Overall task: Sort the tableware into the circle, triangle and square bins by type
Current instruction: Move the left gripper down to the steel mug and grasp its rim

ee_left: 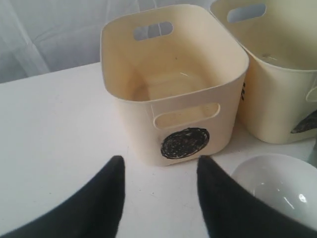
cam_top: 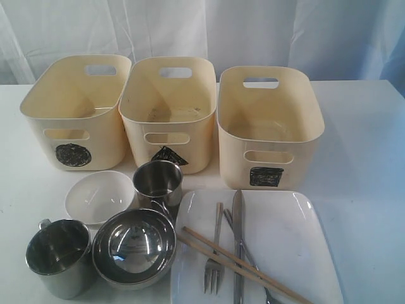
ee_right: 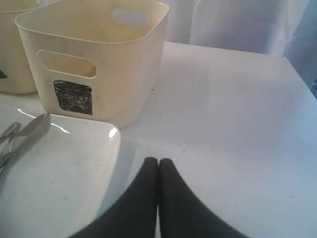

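Three cream bins stand in a row: circle bin (cam_top: 74,107) (ee_left: 173,84), triangle bin (cam_top: 168,114) (ee_left: 282,64), square bin (cam_top: 269,126) (ee_right: 94,54). In front lie a small white bowl (cam_top: 98,195) (ee_left: 277,188), two steel mugs (cam_top: 158,183) (cam_top: 58,256), and a steel bowl (cam_top: 134,247). The large white plate (cam_top: 291,240) (ee_right: 54,173) carries a fork (cam_top: 215,259), a knife (cam_top: 238,247), a spoon handle (cam_top: 243,250) and chopsticks (cam_top: 240,265). My left gripper (ee_left: 158,171) is open over bare table before the circle bin. My right gripper (ee_right: 158,168) is shut and empty beside the plate's corner.
A white table (cam_top: 361,164) runs to a white curtain (cam_top: 253,31) behind the bins. All three bins look empty. Neither arm shows in the exterior view.
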Controlling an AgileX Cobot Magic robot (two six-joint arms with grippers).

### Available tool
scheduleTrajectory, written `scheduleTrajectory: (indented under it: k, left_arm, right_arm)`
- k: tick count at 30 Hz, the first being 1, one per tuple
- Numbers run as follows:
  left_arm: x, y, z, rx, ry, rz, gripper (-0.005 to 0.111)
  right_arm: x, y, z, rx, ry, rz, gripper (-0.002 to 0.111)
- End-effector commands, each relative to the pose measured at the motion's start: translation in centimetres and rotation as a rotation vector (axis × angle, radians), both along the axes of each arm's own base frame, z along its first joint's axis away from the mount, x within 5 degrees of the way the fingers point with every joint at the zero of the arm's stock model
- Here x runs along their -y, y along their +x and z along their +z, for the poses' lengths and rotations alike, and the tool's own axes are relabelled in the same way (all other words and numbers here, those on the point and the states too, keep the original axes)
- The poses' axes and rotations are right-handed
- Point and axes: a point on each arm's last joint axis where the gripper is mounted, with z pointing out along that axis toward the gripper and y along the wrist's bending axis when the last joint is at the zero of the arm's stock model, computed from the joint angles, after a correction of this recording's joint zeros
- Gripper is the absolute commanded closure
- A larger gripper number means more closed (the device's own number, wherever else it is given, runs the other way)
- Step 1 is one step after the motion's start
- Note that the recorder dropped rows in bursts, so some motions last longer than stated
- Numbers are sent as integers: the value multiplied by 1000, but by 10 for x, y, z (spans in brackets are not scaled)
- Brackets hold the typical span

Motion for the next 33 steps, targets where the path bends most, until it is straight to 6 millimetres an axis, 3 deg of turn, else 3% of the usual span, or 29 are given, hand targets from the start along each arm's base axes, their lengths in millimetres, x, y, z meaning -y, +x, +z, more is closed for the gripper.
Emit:
scheduleTrajectory:
  k: [1,11,22,33]
  left_arm:
    - [4,-1,-3,-62,-36,-27,44]
    - [6,4,-18,-207,-139,-8,47]
    - [9,10,-51,-397,-211,0,48]
    - [23,8,-64,-523,-309,-120,48]
  right_arm:
    - [0,0,0,5,7,-8,108]
    - [0,0,0,5,7,-8,108]
    - [0,0,0,7,-6,-4,108]
    - [0,0,0,7,-6,-4,108]
